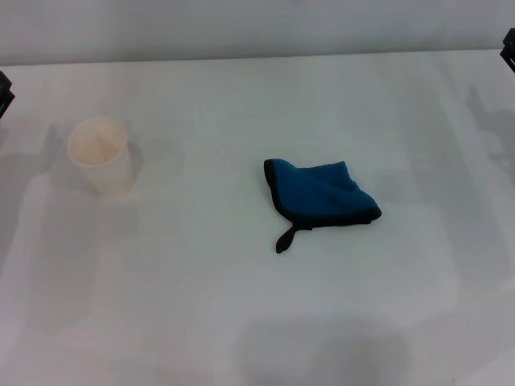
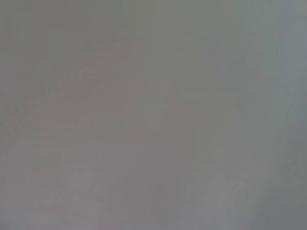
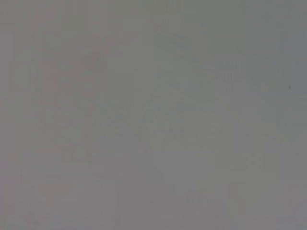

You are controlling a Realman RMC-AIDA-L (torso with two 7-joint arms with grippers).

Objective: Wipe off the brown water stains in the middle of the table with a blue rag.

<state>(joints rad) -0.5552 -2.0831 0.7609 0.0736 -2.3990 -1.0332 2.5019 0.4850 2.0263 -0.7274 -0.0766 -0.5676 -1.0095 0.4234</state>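
The head view carries nearly everything. A white desk [image 1: 241, 322] fills it, and the blue rag [image 1: 319, 195] lies folded and a little rumpled on the desk near the middle, its black trim running along the edges and a short black loop tag [image 1: 285, 239] trailing from the corner nearest the robot. Well apart from the rag, to its left and slightly farther from the robot, stands a cream paper cup [image 1: 101, 155], upright and open at the top, with a faint tan tint on its inner wall. Between the cup and the rag the desk surface shows plain white; no brown water stains can be made out around the rag or anywhere on the surface, only soft grey shadows.

Far to the rag's left, at the edge of the view, a small dark piece of the left gripper [image 1: 4, 95] pokes in, and far to the rag's right a similar dark piece of the right gripper [image 1: 508, 48]. So little of each shows that I cannot tell whether their fingers are apart or together. Neither touches the rag or the cup.

The left wrist view and the right wrist view each give only a flat, featureless grey field.
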